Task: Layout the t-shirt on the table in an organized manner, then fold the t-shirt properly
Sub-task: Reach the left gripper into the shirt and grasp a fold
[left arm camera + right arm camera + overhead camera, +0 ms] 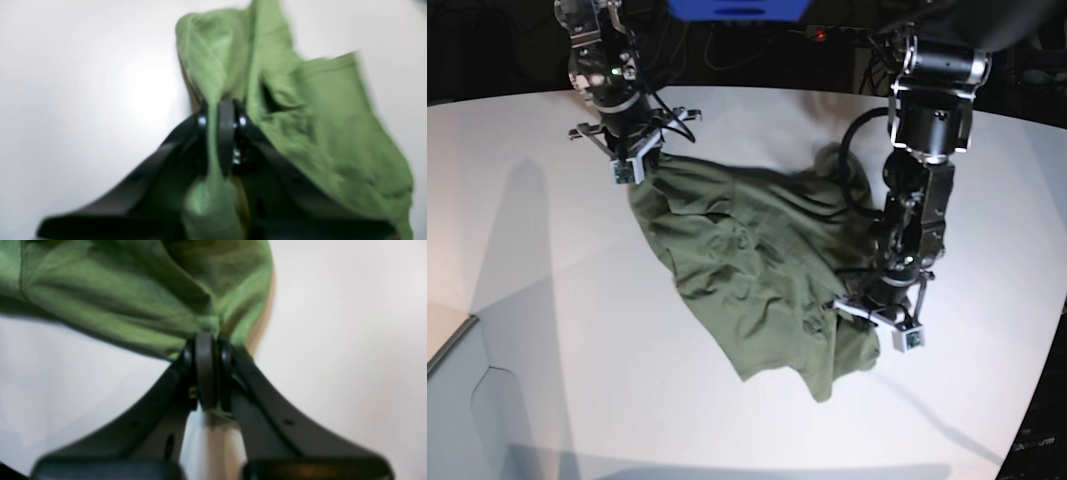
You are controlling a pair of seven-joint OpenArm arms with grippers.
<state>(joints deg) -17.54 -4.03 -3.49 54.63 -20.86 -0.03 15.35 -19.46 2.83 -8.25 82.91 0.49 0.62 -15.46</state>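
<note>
Two grippers pinch the t-shirt (757, 260) at opposite ends, and it lies crumpled on the white table (527, 300) between them. At the left of the base view, the right gripper (640, 160) has its jaws closed on a bunched edge of the cloth; its wrist view shows green fabric squeezed between the pads, the rest fanning away up and to the left. The shirt's long axis runs diagonally from there toward the near right, slack and wrinkled in the middle. At that far end the left gripper (874, 312) is clamped on a narrow twist of fabric (213, 140), with the body of the shirt lying beyond and to the right of its fingers. Spreading it likely means drawing the two grips apart along that diagonal.
</note>
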